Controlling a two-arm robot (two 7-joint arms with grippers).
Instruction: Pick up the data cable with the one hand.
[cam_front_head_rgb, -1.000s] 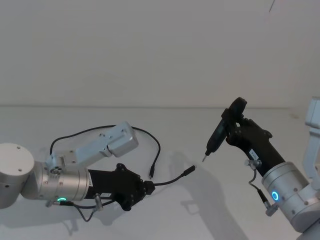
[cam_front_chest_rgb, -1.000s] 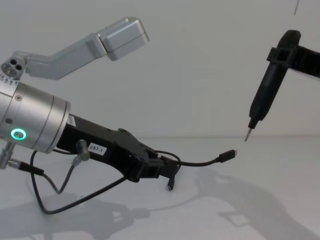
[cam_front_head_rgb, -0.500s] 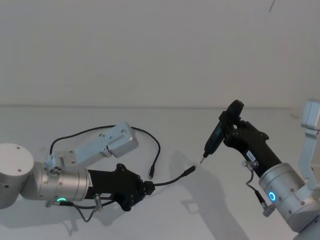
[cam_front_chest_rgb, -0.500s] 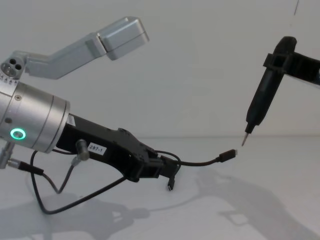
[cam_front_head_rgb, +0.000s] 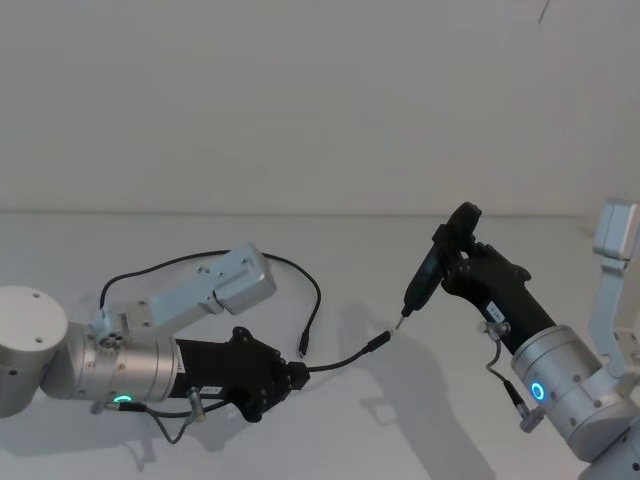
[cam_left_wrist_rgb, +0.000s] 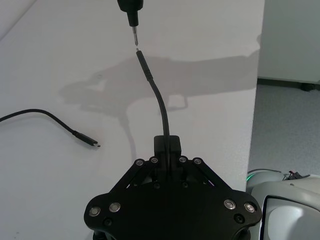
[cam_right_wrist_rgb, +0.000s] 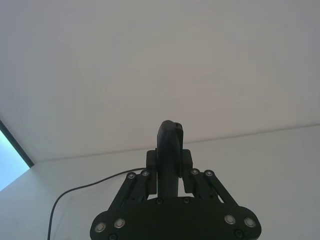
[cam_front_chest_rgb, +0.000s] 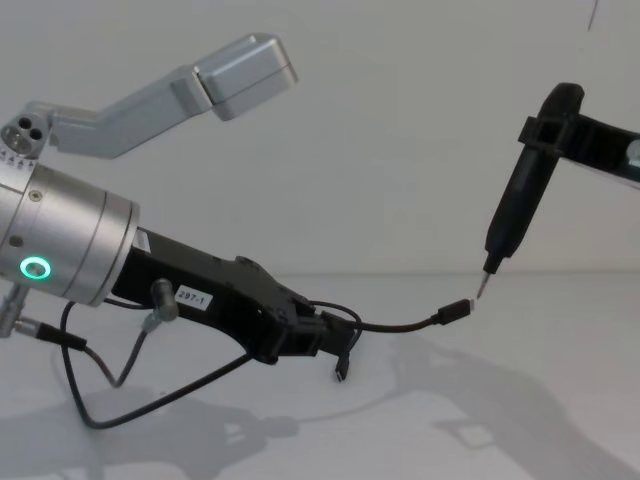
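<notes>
One data cable (cam_front_head_rgb: 345, 357) is the thing that matters, and it is already off the tabletop (cam_front_head_rgb: 400, 420) along part of its length: a short stretch juts forward from the left tool (cam_front_head_rgb: 296, 376), arching up and out so that its metal-tipped plug hangs free in the air. The left wrist view shows the cord rising straight out from between the jaws, which stand narrow and pinched on it. Beyond the grip, the cord loops back across the tabletop behind the left arm, and its other plug (cam_left_wrist_rgb: 91, 142) lies flat on the surface, well apart from the held end.

Judging from this, the pick-up itself looks done as far as the grasp goes; what is left of the step is lifting the trailing loop clear, if that is wanted.

At the free plug's tip is the pointed metal end of a slim black pen-like tool (cam_front_chest_rgb: 517, 200), clamped upright in the right tool (cam_right_wrist_rgb: 169, 172), whose jaws are closed on the pen's body. In the chest view the point sits just beside the plug, and I cannot tell whether they touch.

A next move would call for the left arm to hold steady, since the cord is limp and its end will sway with any jolt. The right arm would need a slow, fine approach to meet so small a target.
</notes>
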